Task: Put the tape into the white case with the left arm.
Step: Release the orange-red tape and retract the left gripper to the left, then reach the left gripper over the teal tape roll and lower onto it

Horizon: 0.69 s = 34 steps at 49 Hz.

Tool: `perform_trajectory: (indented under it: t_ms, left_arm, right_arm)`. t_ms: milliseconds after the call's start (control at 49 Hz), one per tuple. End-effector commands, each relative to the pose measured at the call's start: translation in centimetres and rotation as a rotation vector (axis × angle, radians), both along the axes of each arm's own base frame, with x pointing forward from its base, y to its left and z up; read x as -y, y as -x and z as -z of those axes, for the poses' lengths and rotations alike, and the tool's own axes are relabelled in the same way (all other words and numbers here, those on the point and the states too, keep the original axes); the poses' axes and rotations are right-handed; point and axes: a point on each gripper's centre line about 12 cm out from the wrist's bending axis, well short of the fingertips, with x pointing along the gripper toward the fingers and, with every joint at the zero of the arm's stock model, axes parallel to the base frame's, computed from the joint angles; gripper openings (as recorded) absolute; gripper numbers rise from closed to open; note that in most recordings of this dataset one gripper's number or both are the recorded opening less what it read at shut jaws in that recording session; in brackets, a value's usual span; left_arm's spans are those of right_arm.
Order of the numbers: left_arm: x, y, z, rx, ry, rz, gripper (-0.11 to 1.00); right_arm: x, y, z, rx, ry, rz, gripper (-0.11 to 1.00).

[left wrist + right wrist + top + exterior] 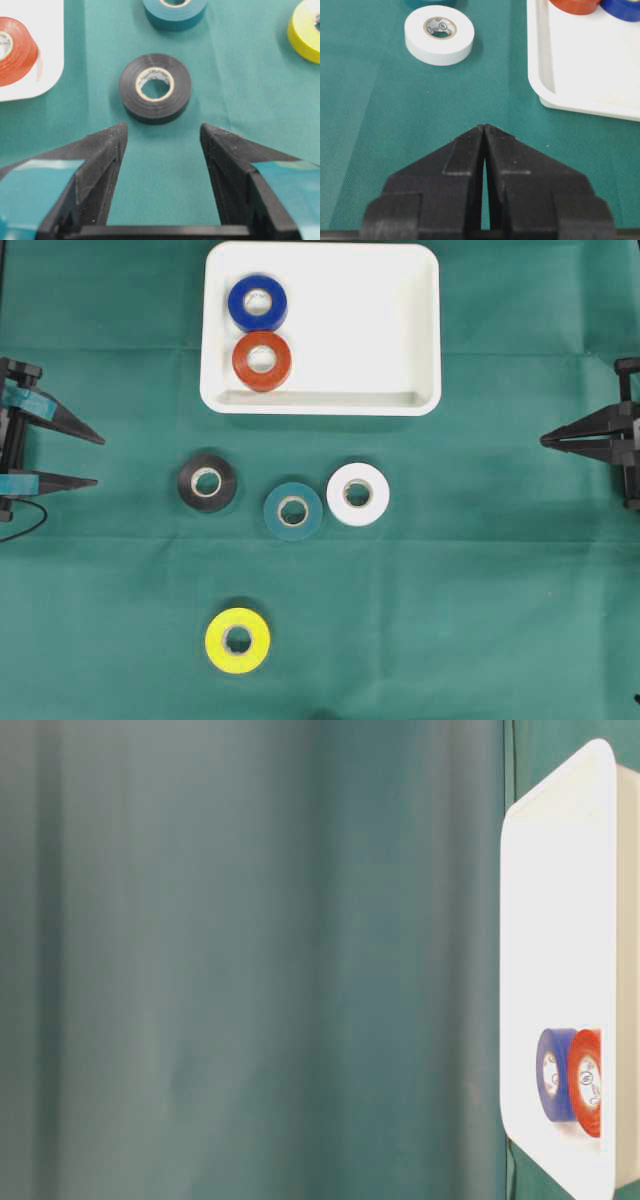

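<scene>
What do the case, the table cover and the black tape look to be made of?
Case: probably smooth, slightly glossy white plastic, with moulded rounded corners and rim. Table cover: apparently matte green woven cloth; fine weave and creases show. Black tape: likely vinyl tape with a dull sheen, wound on a printed, cardboard-looking core.

My left gripper [162, 135] is black with teal strips; my right gripper [484, 131] is plain black. The case [420, 330] is white, holding blue [257, 302] and red [262, 361] tape. On green cloth [480, 590]: black [207, 482], teal [293, 510], white [358, 494], yellow [237, 640] rolls.
</scene>
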Motion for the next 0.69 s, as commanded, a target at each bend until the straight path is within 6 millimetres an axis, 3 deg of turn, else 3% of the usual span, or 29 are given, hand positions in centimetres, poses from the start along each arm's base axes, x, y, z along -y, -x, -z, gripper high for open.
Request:
perform_trajectory:
  t_ms: [0,306,673]
  left_arm:
    - [0.1,-0.9,-1.1,0.011,0.003,0.000,0.60]
    - [1.2,-5.1,-1.6,-0.073,-0.012,0.034,0.60]
    - [2.4,-10.8,-0.4,-0.171,-0.027,0.052,0.60]
  right_arm:
    - [0.0,-0.3,-0.5,0.015,0.000,0.000,-0.10]
    - [0.0,-0.2,-0.4,0.015,0.000,0.001,-0.10]
    - [0.0,-0.2,-0.4,0.015,0.000,0.000,-0.10]
